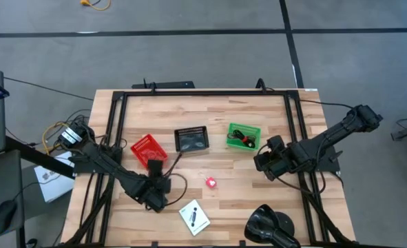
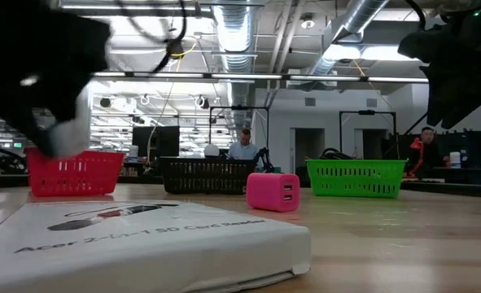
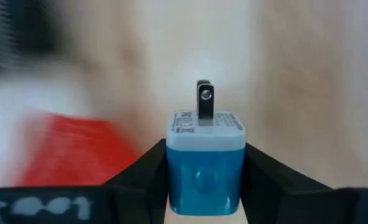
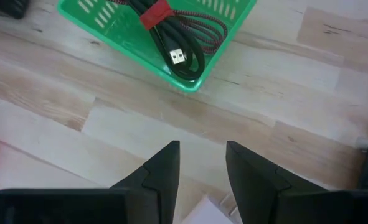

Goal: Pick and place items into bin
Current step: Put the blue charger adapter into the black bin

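Observation:
My left gripper hangs over the table's near-left part, just near of the red basket, and is shut on a small blue-and-white charger plug. A pink cube charger rests flat on the wood at the table's middle. A white card box with a black mark lies flat near the near edge. The black-and-red cable lies coiled inside the green basket. My right gripper is open above a white plug on the wood, just right of and near of that basket, touching nothing. My left gripper pinches the blue plug by its two blue side faces, one finger on each side. The white end with the metal prong points away from the wrist. In the low view the gripper hangs above the table, so the plug is lifted clear.
A black basket stands between the red and green ones in a row across the table's middle. A big glossy black lump sits at the near-right edge. A black frame rims the table. People sit in the room beyond.

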You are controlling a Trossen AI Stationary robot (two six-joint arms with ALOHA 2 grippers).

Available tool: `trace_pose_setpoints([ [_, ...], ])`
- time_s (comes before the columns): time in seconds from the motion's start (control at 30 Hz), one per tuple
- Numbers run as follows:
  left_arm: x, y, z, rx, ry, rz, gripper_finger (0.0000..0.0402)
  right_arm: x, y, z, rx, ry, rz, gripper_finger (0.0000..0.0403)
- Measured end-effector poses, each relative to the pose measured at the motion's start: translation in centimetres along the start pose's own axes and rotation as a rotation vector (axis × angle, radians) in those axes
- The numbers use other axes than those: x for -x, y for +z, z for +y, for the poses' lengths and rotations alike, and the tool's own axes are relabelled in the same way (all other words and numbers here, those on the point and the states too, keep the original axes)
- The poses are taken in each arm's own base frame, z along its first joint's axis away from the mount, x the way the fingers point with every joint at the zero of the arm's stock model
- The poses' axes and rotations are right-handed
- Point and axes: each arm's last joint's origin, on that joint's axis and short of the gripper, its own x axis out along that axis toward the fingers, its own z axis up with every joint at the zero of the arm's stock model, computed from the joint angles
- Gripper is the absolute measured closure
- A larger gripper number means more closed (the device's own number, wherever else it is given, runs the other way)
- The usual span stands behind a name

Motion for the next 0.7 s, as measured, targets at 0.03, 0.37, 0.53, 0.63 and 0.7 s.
trace_pose_setpoints([
  [0.03, 0.5, 0.6, 0.5, -0.023, 0.070, -0.038, 0.0271, 0.0, 0.0, 0.0, 0.000, 0.000, -0.001, 0.0280],
  [0.37, -0.8, 6.4, 10.8, -0.034, 0.252, -0.043, 0.0269, 0.0, 0.0, 0.2, -0.009, 0.018, -0.001, 0.0280],
  [0.53, -3.9, 7.8, 16.0, -0.004, 0.093, -0.095, 0.0259, 0.0, 0.0, 0.2, -0.011, 0.024, -0.001, 0.0280],
  [0.63, -5.2, 7.3, 18.3, 0.055, 0.028, -0.070, 0.0258, 0.0, 0.0, 0.2, -0.011, 0.024, -0.001, 0.0280],
  [0.7, -6.1, 7.1, 19.1, 0.080, -0.027, -0.052, 0.0257, 0.0, 0.0, 0.2, -0.008, 0.024, -0.005, 0.0280],
])
